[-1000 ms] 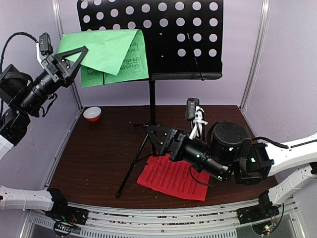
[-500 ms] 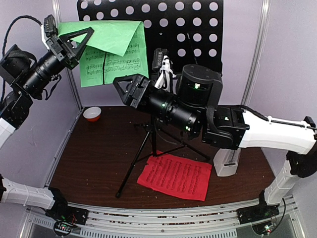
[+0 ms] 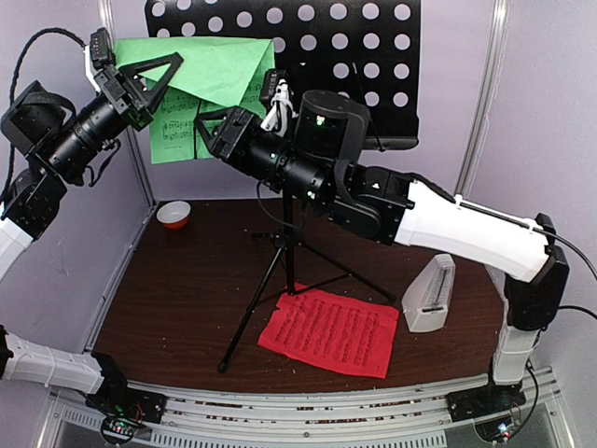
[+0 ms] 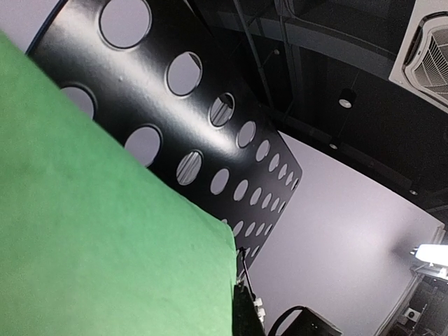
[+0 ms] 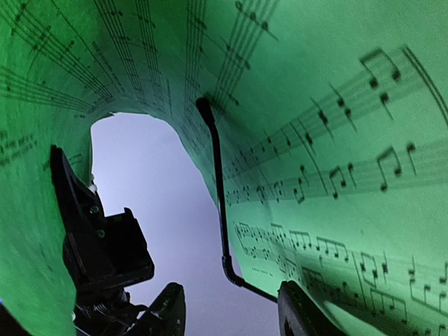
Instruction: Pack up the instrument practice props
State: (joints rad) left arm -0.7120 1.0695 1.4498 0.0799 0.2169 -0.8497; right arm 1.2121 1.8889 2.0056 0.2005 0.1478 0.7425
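Observation:
The black music stand's perforated desk (image 3: 317, 56) rises at the back on tripod legs (image 3: 270, 280). A green sheet-music page (image 3: 219, 93) leans on the desk's left side with its top folded forward. My left gripper (image 3: 174, 63) is shut on that folded top edge. In the left wrist view the green page (image 4: 91, 238) fills the lower left. My right gripper (image 3: 201, 135) hovers open at the page's lower edge. The printed green page (image 5: 336, 140) fills the right wrist view, and the stand's wire page holder (image 5: 218, 203) runs down between my fingertips (image 5: 168, 308). A red page (image 3: 331, 331) and a white metronome (image 3: 431, 294) rest on the table.
A small orange-and-white bowl (image 3: 173, 215) sits at the table's back left. Metal frame posts (image 3: 480, 103) and pale walls close in both sides. My right arm (image 3: 466, 229) stretches across above the tripod and the metronome.
My right arm rose from the table by the red page up to the green page on the stand, uncovering the metronome, with its jaws narrowing. My left gripper lifted the folded edge higher.

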